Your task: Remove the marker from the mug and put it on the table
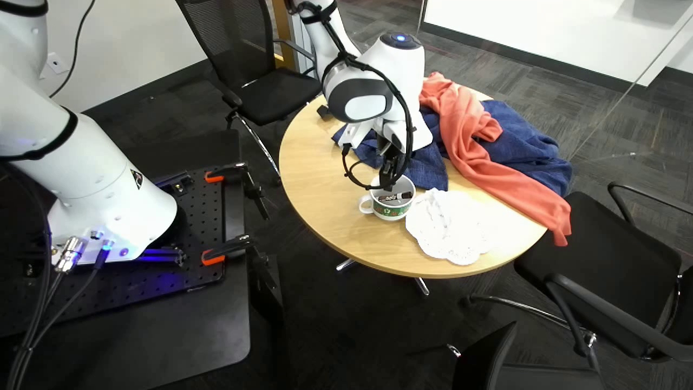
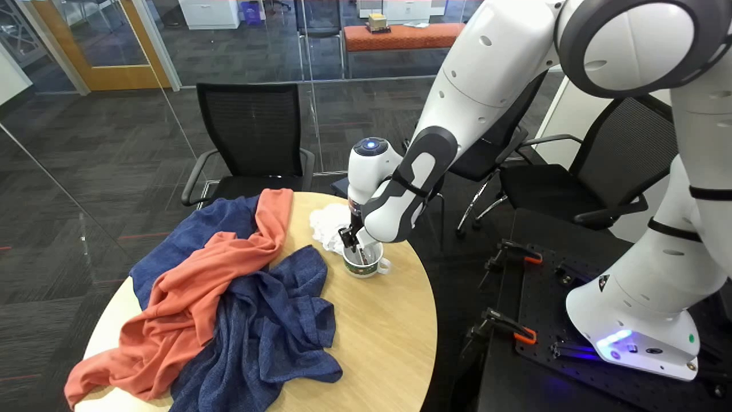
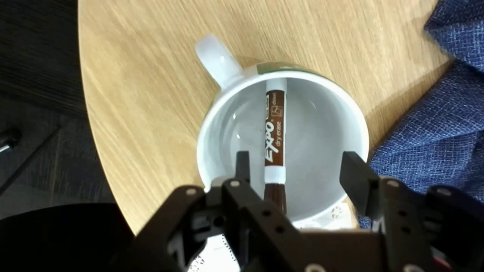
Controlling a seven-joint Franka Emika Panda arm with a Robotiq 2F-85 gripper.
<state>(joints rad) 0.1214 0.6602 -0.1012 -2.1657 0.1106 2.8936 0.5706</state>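
The marker (image 3: 275, 128), a brown and white Expo pen, lies inside the white mug (image 3: 357, 124), leaning against its inner wall. It also shows in both exterior views (image 1: 395, 197) (image 2: 363, 257). The mug (image 1: 391, 211) stands upright on the round wooden table (image 1: 319, 200), with its handle on one side. My gripper (image 3: 296, 155) is open above the mug's mouth. In the wrist view its two fingers stand on either side of the marker, apart from it, with the marker nearer the left finger. How deep the fingertips reach is unclear. The marker's cap end is partly hidden by the gripper.
A white lacy cloth (image 1: 449, 227) lies right beside the mug. Blue cloth (image 2: 274, 320) and an orange cloth (image 2: 189, 303) cover much of the table. Black chairs (image 2: 251, 131) stand around it. The table's edge (image 3: 89, 113) is near the handle side.
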